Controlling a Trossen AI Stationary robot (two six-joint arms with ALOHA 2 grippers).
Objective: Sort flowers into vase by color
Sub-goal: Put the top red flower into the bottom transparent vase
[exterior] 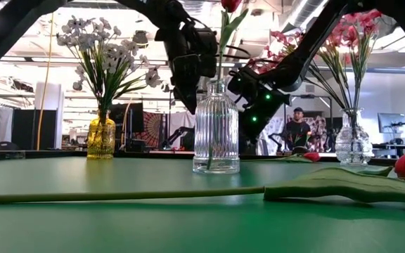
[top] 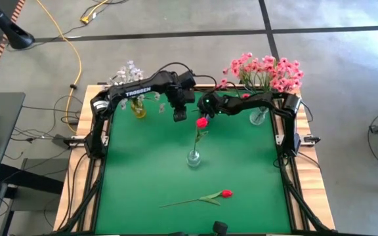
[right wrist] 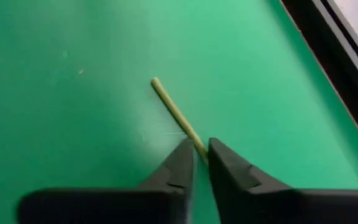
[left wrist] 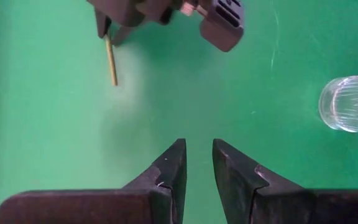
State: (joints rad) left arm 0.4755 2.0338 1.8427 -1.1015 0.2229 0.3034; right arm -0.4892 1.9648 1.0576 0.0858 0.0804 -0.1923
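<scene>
Right gripper [right wrist: 200, 149] is closing on a thin stem [right wrist: 174, 110], still on the mat; left gripper [left wrist: 199, 163] hovers narrowly parted, empty.

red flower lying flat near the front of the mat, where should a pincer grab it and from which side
Take the red flower by its bare green stem, on the stretch between the leaves and the cut end that points to the robot's left. It lies flat on the green mat with nothing close by, so coming straight down from above, fingers set across the stem, looks best. The bud and leaves are soft and wide, probably a poorer hold.

Bright even light, blurry wrist views
</scene>
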